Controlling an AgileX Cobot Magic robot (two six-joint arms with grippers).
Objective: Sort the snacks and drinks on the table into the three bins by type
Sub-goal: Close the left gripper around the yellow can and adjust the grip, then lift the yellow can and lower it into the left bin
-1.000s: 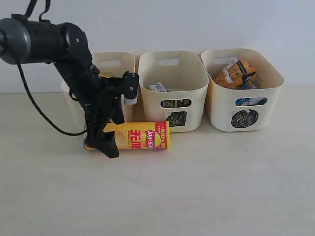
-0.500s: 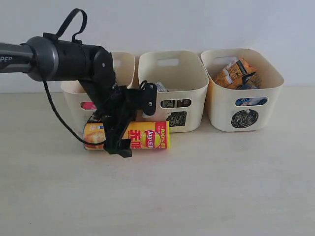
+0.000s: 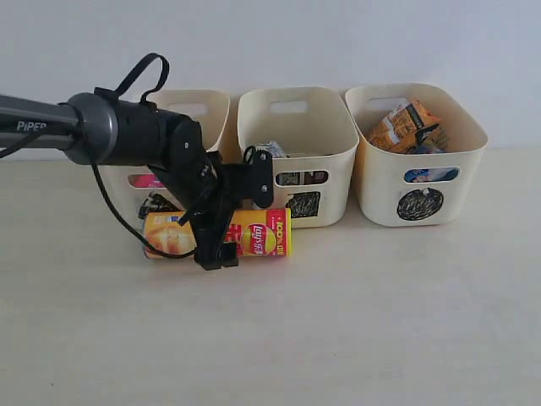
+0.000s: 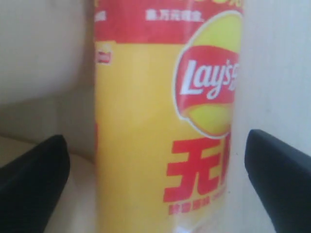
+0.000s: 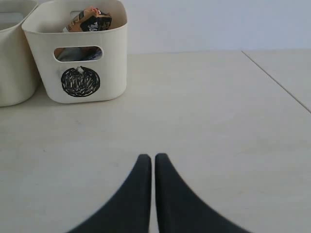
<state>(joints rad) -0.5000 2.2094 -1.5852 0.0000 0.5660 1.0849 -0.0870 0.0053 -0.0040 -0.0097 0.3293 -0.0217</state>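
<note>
The yellow Lay's tube (image 3: 254,234) lies on its side on the table (image 3: 338,321), in front of the left bin (image 3: 207,106) and the middle bin (image 3: 296,127). My left gripper (image 3: 213,244) is open and straddles the tube near its middle. In the left wrist view the tube (image 4: 165,121) fills the space between the fingers (image 4: 34,179), which stand clear of its sides. A bit of pink (image 3: 150,180) shows through the left bin's slot. The right bin (image 3: 380,182) holds an orange bag (image 3: 401,125). My right gripper (image 5: 153,158) is shut on nothing, well up over bare table.
Small cartons (image 3: 272,150) sit in the middle bin. A black circle scribble (image 5: 80,81) marks the right bin (image 5: 77,48). The three bins stand in a row against the back wall. A table seam (image 5: 277,82) runs to my right gripper's side.
My left arm has swung along the tube from its left end toward its middle and come lower. The tube and the bins have stayed put.
</note>
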